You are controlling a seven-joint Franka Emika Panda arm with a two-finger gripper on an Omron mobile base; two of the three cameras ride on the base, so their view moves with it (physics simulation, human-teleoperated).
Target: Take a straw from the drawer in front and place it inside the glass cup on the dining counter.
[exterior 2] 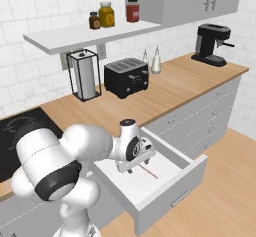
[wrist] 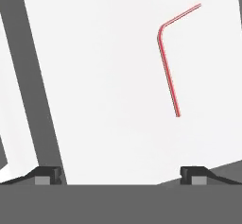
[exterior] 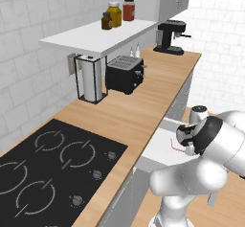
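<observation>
We find the shallow grey-white drawer (exterior 2: 187, 173) with a white inside pulled out from under the narrow light-wood counter (exterior 2: 165, 88) along the tiled wall, its slim silver bar handle (exterior 2: 179, 198) on the front panel. We take this drawer as our landmark.

On the drawer's white floor lies the thin red-pink drinking straw (wrist: 168, 67), flat, with its bent top angled off to one side. In the right base view we see it as a short red line (exterior 2: 148, 171) near the middle of the drawer floor; in the left base view it shows as a faint red mark (exterior: 175, 147) just beside the hand.

The white arm's two-finger gripper (wrist: 120, 175) hovers above the drawer's inside, pointing down into it. In the hand view its two dark fingertips (wrist: 47, 175) stand wide apart at the bottom, with bare drawer floor between them and nothing held. The straw lies ahead of the tips, nearer the other fingertip, and apart from both. In the right base view we see the hand (exterior 2: 134, 157) over the rear part of the open drawer, just beside the straw.

Behind the drawer, on the wall counter, we note a black toaster (exterior 2: 126, 77), a wire-framed paper towel holder (exterior 2: 83, 75) and a black coffee machine (exterior 2: 213, 43). A white shelf (exterior 2: 90, 35) above carries three jars (exterior 2: 106, 14).
</observation>
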